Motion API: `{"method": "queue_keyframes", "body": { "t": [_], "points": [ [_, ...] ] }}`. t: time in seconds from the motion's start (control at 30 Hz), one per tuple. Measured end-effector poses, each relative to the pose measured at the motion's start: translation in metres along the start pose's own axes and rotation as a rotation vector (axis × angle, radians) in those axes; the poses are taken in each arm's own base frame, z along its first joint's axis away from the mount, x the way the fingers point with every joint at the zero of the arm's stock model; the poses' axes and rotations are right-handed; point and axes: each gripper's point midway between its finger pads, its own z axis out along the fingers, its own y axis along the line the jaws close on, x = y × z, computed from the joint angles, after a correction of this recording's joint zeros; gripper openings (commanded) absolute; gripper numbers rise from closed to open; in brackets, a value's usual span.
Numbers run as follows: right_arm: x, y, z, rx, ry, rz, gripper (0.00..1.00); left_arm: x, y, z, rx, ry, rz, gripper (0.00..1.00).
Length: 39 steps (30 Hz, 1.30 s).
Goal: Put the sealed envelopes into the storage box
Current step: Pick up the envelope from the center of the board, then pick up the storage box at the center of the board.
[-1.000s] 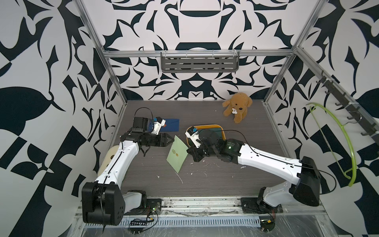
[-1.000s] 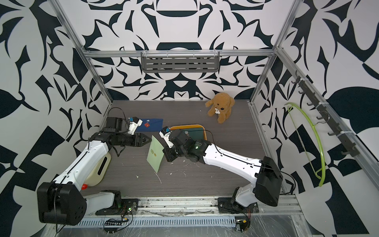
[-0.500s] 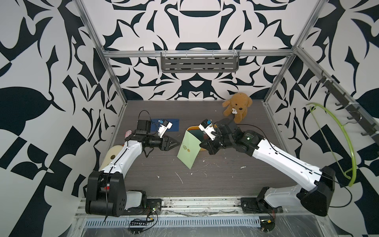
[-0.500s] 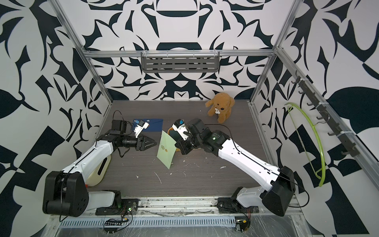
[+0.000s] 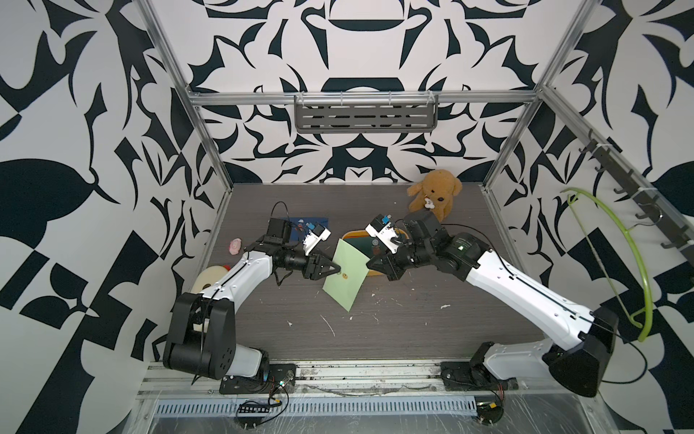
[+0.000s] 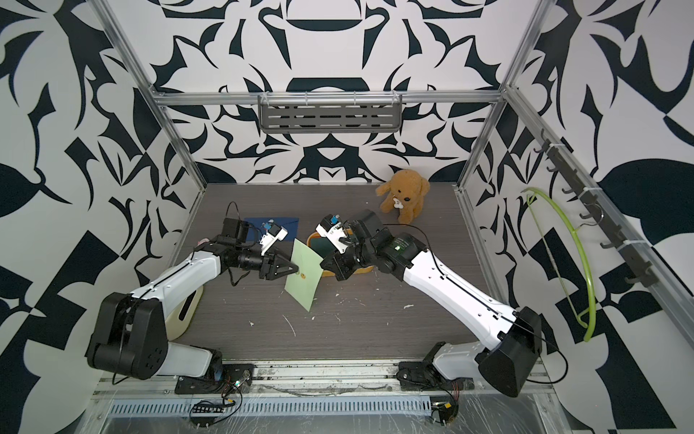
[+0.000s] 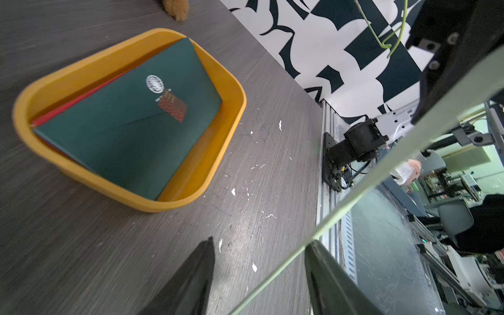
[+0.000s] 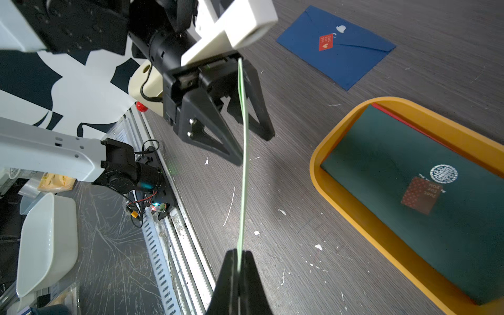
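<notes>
The right gripper (image 8: pixel 239 253) pinches a light-green paper envelope (image 5: pixel 345 276) held upright, the left gripper (image 7: pixel 261 241) jaws parted astride its opposite edge (unclamped), before the mustard-yellow plastic tub (image 7: pixel 231 120) holding a dark-green envelope (image 7: pixel 122 131), a navy envelope (image 8: pixel 341 54) lying beyond.

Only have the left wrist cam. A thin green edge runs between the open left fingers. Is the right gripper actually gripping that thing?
Observer: Yes. The right gripper is shut on one edge of the light green envelope, and holds it on edge above the table.
Operator: Any envelopes outside the box that I can't see?
Observer: One. A navy envelope lies flat on the table, apart from the box.
</notes>
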Motion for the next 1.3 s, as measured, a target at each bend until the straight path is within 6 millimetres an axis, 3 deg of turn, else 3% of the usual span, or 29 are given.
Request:
{"method": "queue_keyframes", "body": {
  "t": [0.13, 0.4, 0.57, 0.7, 0.8, 1.0, 1.17, 1.3],
  "points": [
    [0.000, -0.005, 0.004, 0.005, 0.008, 0.008, 0.00, 0.002, -0.006, 0.005, 0.026, 0.011, 0.013, 0.53],
    [-0.004, -0.026, 0.007, 0.051, 0.005, 0.038, 0.01, 0.005, -0.009, 0.005, 0.036, 0.022, 0.003, 0.19],
    [-0.005, -0.046, 0.012, 0.093, 0.009, 0.071, 0.05, 0.004, -0.013, 0.002, 0.035, 0.022, 0.011, 0.11],
    [-0.004, -0.060, 0.016, 0.130, 0.015, 0.092, 0.21, 0.001, -0.017, -0.001, 0.022, 0.019, 0.016, 0.02],
    [-0.003, -0.074, 0.017, 0.172, 0.019, 0.120, 0.38, -0.003, -0.020, -0.004, 0.011, 0.022, 0.006, 0.01],
    [0.002, -0.129, 0.010, 0.325, 0.009, 0.270, 0.50, -0.016, -0.020, -0.008, -0.040, 0.046, 0.001, 0.00],
    [0.017, -0.180, -0.009, 0.497, 0.012, 0.417, 0.50, -0.016, -0.018, -0.008, -0.094, 0.098, -0.023, 0.00],
    [0.041, -0.217, -0.017, 0.626, 0.066, 0.527, 0.48, -0.020, -0.013, -0.010, -0.135, 0.144, -0.070, 0.00]
  ]
}}
